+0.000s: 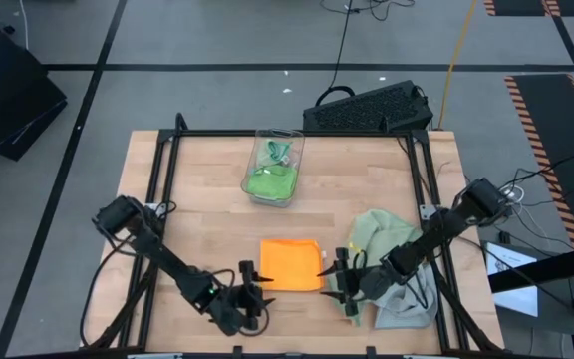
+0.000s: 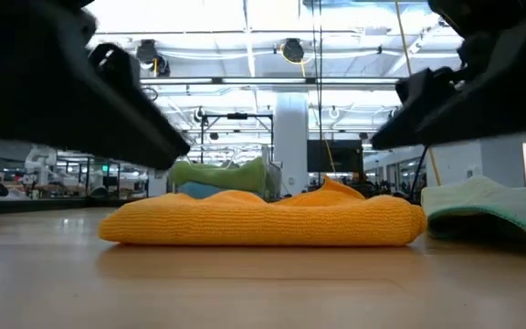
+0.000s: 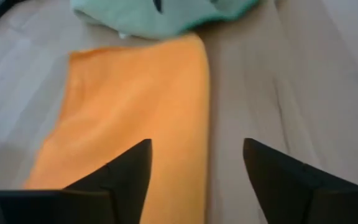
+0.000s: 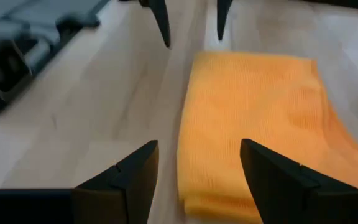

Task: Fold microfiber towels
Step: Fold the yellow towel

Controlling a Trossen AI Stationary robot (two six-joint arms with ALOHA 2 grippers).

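With the orange towel (image 1: 291,264) lying folded flat on the worktop (image 1: 207,199) between them, the left gripper (image 1: 250,282) and right gripper (image 1: 339,276), fingers spread and empty, should lift straight clear without snagging its edges.

My left gripper (image 1: 251,282) and right gripper (image 1: 336,276), both spread and empty, flank the folded orange towel (image 1: 291,264) near the tabletop's (image 1: 197,199) front edge, hemming it in from both sides. Toward the front right corner a sage green towel (image 1: 379,231) heap lies under my right arm. The clear bin (image 1: 276,165) stands at the back edge; bare wood lies between.
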